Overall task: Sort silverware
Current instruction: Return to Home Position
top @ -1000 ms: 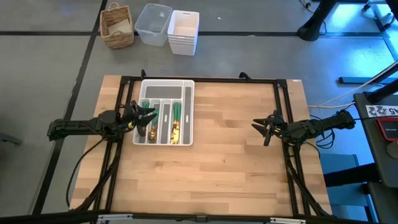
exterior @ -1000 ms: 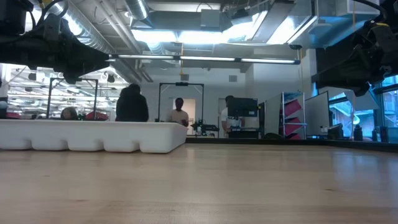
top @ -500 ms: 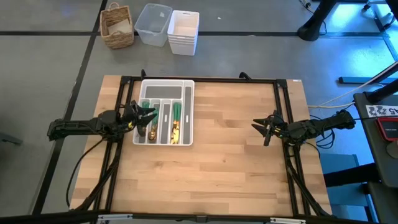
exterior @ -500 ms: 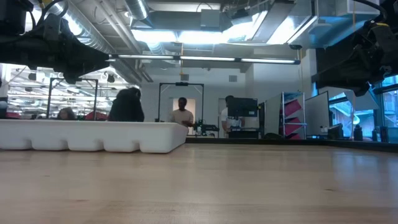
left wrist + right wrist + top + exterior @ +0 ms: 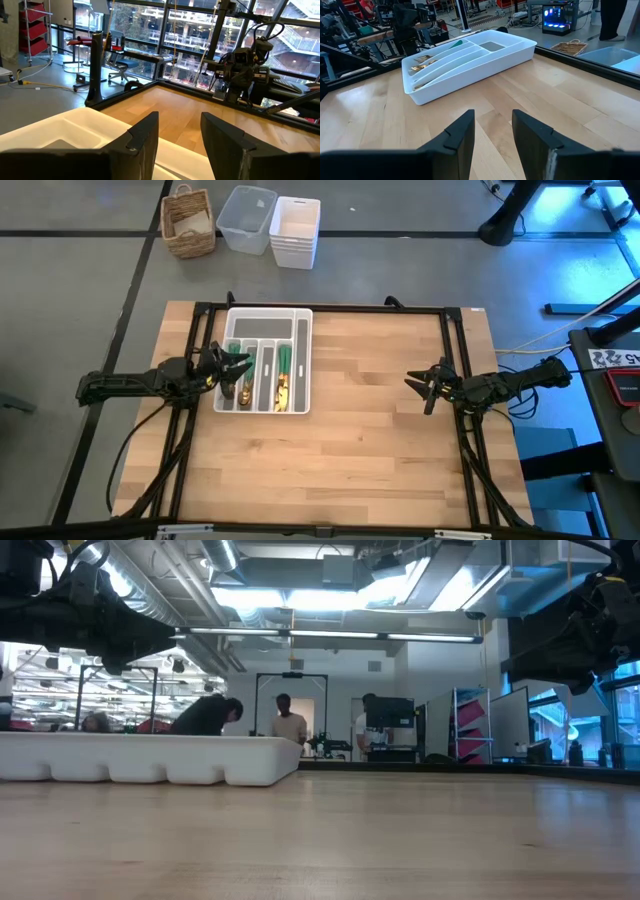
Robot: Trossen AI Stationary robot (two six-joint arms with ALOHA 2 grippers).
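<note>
The silverware (image 5: 284, 375), gold heads on slim green handles, lies in the long compartments of the white tray (image 5: 268, 319) at the table's far left; some pieces show in the right wrist view as the silverware (image 5: 424, 62). My left gripper (image 5: 240, 365) hovers open over the tray's left side, its fingers empty in its wrist view as the left gripper (image 5: 180, 131). My right gripper (image 5: 415, 385) hangs open above bare table near the right edge, seen in its wrist view as the right gripper (image 5: 492, 131).
The white tray (image 5: 150, 758) sits low at the left in the low view. Off the table's far edge stand a wicker basket (image 5: 189, 222), a clear bin (image 5: 246, 218) and a white bin (image 5: 295, 230). Bare wood (image 5: 360, 440) spans the middle and near side. People stand in the room behind.
</note>
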